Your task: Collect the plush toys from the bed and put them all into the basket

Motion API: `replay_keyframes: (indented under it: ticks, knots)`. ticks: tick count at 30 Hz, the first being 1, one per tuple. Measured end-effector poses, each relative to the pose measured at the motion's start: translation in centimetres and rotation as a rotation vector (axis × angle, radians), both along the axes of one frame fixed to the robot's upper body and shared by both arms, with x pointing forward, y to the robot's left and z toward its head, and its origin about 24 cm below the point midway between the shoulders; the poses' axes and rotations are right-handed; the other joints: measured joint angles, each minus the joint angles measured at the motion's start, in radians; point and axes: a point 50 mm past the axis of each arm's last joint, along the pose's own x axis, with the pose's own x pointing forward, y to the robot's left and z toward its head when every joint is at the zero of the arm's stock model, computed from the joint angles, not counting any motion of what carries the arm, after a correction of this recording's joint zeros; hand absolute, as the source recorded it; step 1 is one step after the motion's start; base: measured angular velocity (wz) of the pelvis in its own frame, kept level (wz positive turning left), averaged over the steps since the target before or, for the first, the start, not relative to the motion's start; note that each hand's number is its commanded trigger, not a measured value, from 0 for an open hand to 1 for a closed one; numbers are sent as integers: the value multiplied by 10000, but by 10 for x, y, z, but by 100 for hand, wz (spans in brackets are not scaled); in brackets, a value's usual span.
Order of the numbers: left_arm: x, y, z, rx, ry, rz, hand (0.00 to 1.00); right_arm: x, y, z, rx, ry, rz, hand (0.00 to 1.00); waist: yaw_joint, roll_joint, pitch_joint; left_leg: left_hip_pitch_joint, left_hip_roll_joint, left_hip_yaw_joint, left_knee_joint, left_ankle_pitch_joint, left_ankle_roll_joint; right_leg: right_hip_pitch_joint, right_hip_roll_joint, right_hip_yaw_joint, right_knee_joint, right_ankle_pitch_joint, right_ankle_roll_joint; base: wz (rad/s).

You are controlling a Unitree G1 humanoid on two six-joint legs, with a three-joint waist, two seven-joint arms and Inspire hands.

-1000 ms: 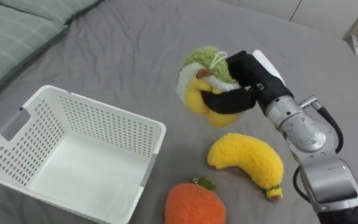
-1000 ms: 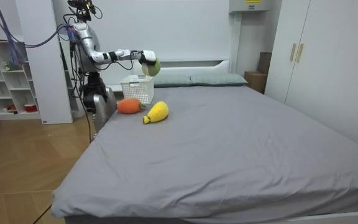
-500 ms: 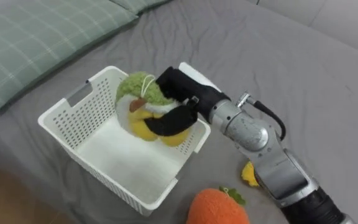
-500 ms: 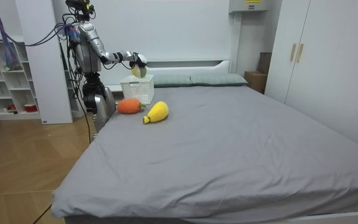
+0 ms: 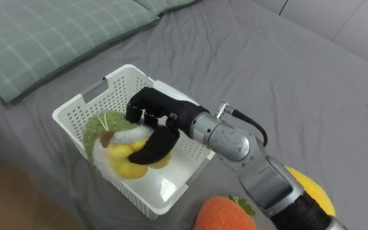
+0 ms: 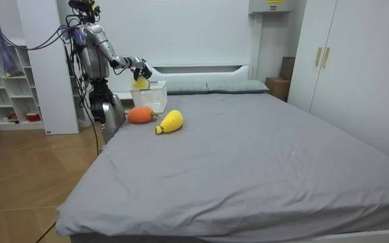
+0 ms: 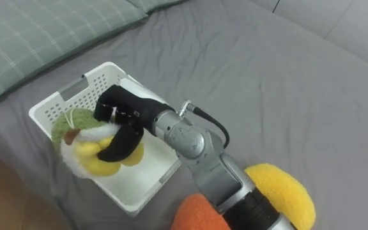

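Note:
My right hand reaches out over the white perforated basket, shut on a round plush toy that is green on top with a white and yellow body. The toy hangs low over the basket's near-left edge, partly inside it. An orange plush fruit lies on the grey bed just below the basket, and a yellow banana plush peeks out behind my forearm at the lower right. In the room view the robot stands at the bed's corner with its hand above the basket.
Green checked pillows lie beyond the basket at the upper left. The bed's edge and wooden floor run along the lower left. Open grey bedding stretches to the right. A shelf unit stands behind the robot.
My right hand has carried the plush toy leftward from above the bed to over the basket and lowered it toward the near-left edge. The head camera has swung left with it.

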Motion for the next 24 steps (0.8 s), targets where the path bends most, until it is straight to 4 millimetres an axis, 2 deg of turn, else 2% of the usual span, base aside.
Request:
replay_keyframes:
  ticks: [3, 10, 17, 24]
  knots:
    - [3, -3, 0, 88, 1, -254, 0, 0, -1, 0, -116, -88, -51, 0, -115, 46, 31, -11, 0, 1, 1, 0, 0, -10, 9, 26, 0, 0, 0, 0]
    - [4, -2, 0, 218, 71, -466, 0, 2, -5, -1, -335, -178, -119, 0, -507, 70, 25, -21, 15, 55, -18, 0, -1, -59, 19, 153, 3, 0, 0, -3]
    - [3, 1, 1, 247, 82, -313, 0, 6, -15, -1, -1188, -749, -450, 0, -569, 184, 6, -14, 24, 165, -26, 3, 3, -107, 23, 224, 3, 2, -1, -4]
    - [-3, 2, 0, 335, 268, -70, 0, 14, -38, 2, -1528, -1053, -1223, 0, -557, 180, -28, -4, 31, 229, -44, 5, 7, -126, 19, 282, 4, 2, -1, 0]
